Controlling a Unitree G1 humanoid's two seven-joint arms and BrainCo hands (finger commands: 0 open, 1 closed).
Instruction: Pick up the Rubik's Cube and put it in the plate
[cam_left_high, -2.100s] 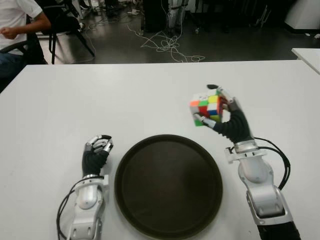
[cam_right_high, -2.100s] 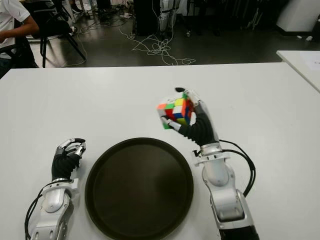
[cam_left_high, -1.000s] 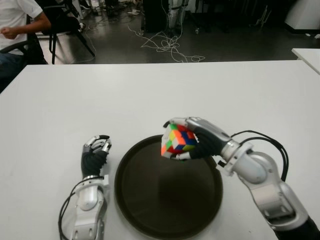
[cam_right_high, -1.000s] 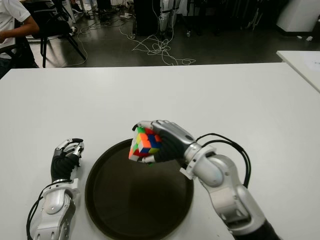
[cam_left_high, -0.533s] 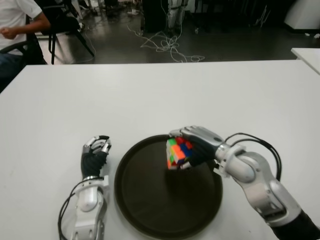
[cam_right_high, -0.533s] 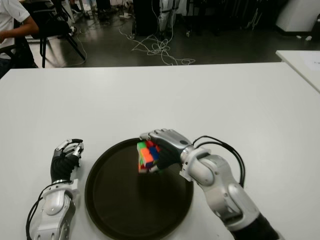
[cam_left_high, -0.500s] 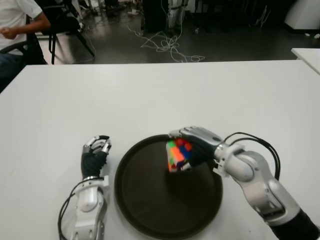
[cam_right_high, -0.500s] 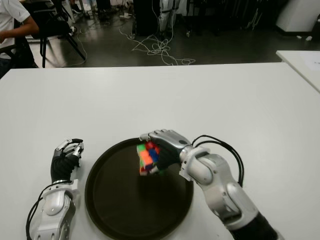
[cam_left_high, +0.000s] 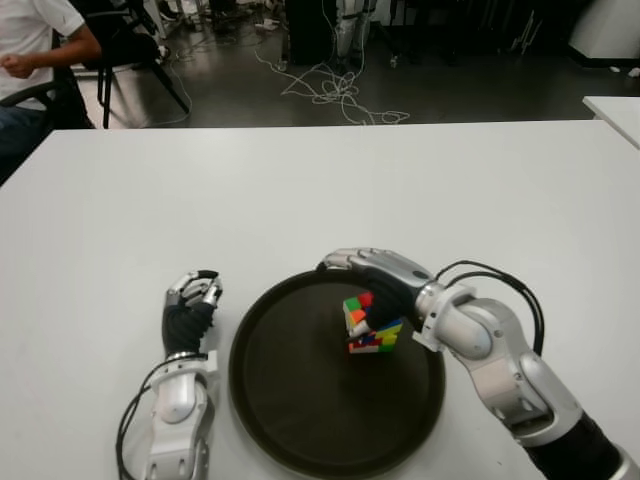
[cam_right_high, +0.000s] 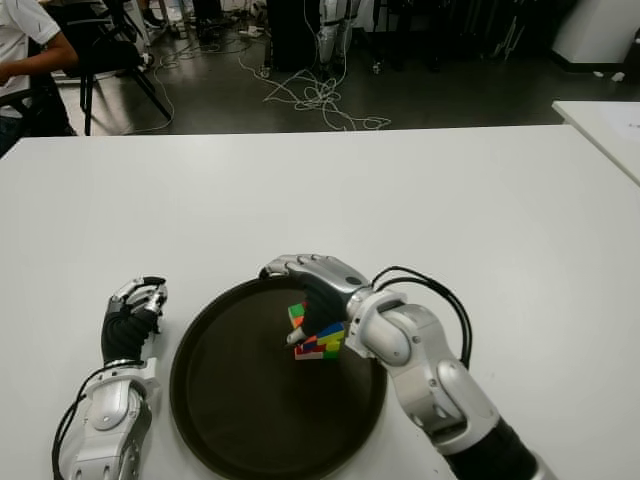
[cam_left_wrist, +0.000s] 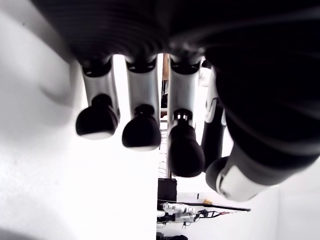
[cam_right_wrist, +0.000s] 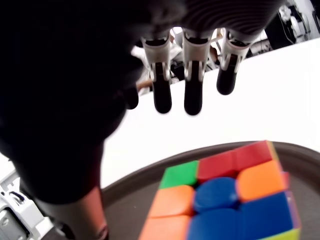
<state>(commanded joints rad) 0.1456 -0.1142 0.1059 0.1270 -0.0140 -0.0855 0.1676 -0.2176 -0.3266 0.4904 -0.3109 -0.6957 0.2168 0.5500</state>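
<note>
Release looks done: Rubik's Cube (cam_left_high: 370, 323) sits in the plate (cam_left_high: 290, 420), right of centre, under the right hand (cam_left_high: 375, 275), whose fingers (cam_right_wrist: 192, 75) are spread, holding nothing. Best lift straight up, avoiding a nudge. Left hand (cam_left_high: 190, 305), curled and empty, shows left of the plate.

My right hand (cam_left_high: 378, 285) covers the far side of the Rubik's Cube (cam_left_high: 366, 323), so from my head I cannot tell whether my fingers touch it there, and my right wrist view cuts the cube off at its edge. My left hand (cam_left_high: 190, 305) shows its curled fingers beside the plate (cam_left_high: 290, 420), and its forearm runs out of the picture. The person (cam_left_high: 35, 45) in the far corner is cut off by the frame.
</note>
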